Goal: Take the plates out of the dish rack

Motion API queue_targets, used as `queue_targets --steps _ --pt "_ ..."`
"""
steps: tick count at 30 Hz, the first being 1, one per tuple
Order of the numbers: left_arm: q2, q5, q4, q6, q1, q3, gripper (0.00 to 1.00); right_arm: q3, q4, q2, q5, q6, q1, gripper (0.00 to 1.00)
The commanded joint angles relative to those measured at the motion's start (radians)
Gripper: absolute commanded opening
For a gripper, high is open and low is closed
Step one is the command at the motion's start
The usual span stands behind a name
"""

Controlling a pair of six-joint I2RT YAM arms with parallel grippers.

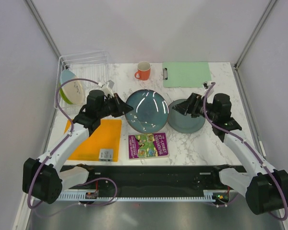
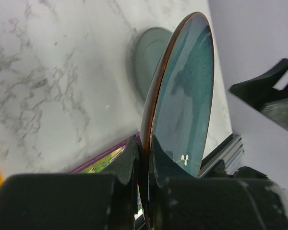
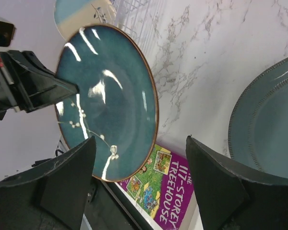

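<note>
Left claw (image 2: 143,155) pinches the teal plate (image 1: 147,110), hiding its near rim; right claw (image 3: 140,143) gapes.

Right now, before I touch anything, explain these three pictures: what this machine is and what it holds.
Two robot arms are bolted at the near edge of the table. The overhead picture looks down from behind them; the other two come from a camera on each wrist. The left tool is shut on the rim of a dark teal plate, holding it tilted. The right tool is open and empty, by a grey-green plate lying flat. The wire dish rack holds two more plates. Also there: an orange mug, a green clipboard, a book and an orange mat.
</note>
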State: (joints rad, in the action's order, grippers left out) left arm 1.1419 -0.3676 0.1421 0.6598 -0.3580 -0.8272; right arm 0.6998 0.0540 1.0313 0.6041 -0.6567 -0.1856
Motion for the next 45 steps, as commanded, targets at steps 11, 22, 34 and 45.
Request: queue_targets --steps 11,22,34,45 --pt "-0.048 -0.145 -0.473 0.228 -0.030 0.057 0.02 -0.052 0.312 0.145 0.017 -0.142 -0.110 0.83" --pt "-0.025 -0.165 -0.562 0.268 -0.033 0.100 0.02 -0.072 0.449 0.236 0.083 -0.219 -0.155 0.18" --pt "-0.116 0.114 -0.204 -0.014 -0.033 0.082 0.77 0.070 -0.098 0.039 -0.337 0.035 -0.101 0.00" --pt "-0.451 0.440 0.076 -0.212 -0.033 0.100 1.00 0.079 -0.114 0.148 -0.317 0.054 0.143 0.00"
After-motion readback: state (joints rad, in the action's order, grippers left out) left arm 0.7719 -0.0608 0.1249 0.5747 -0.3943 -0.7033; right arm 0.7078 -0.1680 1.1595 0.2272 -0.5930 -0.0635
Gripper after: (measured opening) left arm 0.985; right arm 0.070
